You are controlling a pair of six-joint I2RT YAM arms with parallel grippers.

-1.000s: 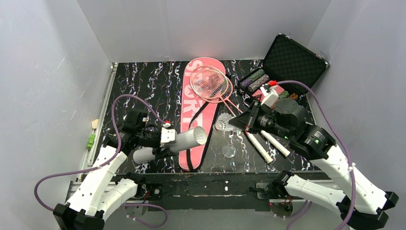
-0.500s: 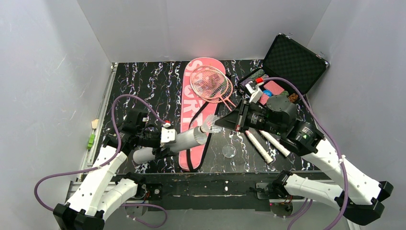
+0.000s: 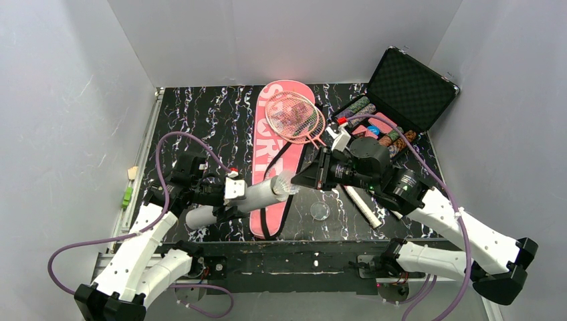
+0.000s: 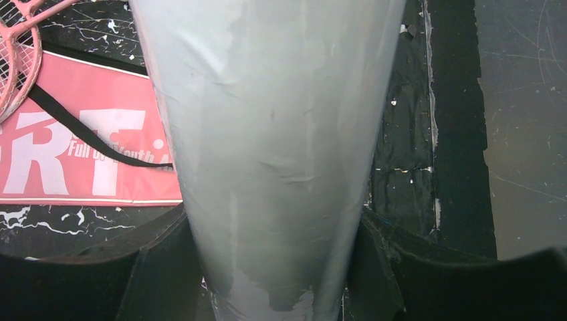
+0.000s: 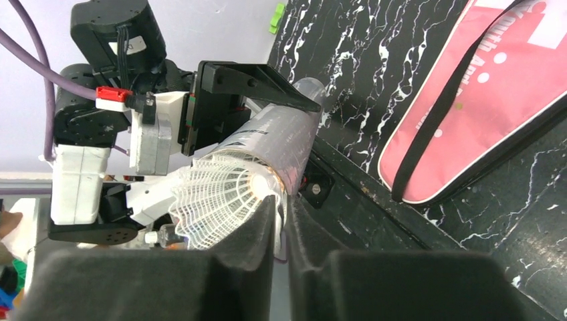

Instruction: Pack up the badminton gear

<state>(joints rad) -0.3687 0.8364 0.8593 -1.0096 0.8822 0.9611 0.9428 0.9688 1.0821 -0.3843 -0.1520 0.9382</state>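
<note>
1. Right tool [image 3: 297, 182] is now at the open end of the tube [image 3: 257, 196]. A second ago it was back over the white racket handles [image 3: 361, 204]. Half a second ago it was midway, carrying the shuttlecock [image 3: 287, 180], which now sits at the tube's mouth.
2. The left tool [image 3: 231, 197] has not moved. Its fingers [image 4: 160, 267] clamp the tube on both sides, holding it slanted over the near part of the pink bag [image 3: 264, 144].
3. With the right arm shifted left, more of the open black case [image 3: 408, 83] and its chips shows than before.
4. In the right wrist view the right tool's fingers [image 5: 251, 247] stand almost together, with a thin slit between them. The shuttlecock [image 5: 214, 197] has its cork at their tips. Whether it is still pinched I cannot tell.
5. From above, the fingertips and shuttlecock are small and merge, and the right arm covers part of the handles. In the left wrist view the tube [image 4: 274, 160] fills the middle with both ends cut off, leaving a strip of bag [image 4: 67, 147].
6. The top and left wrist views show the rackets [image 3: 294, 117] lying on the bag's far end, and only the top view a small clear disc [image 3: 320, 211] on the desk [image 3: 200, 120] beside the handles. Only the right wrist view shows the shuttlecock's netted skirt clearly.
</note>
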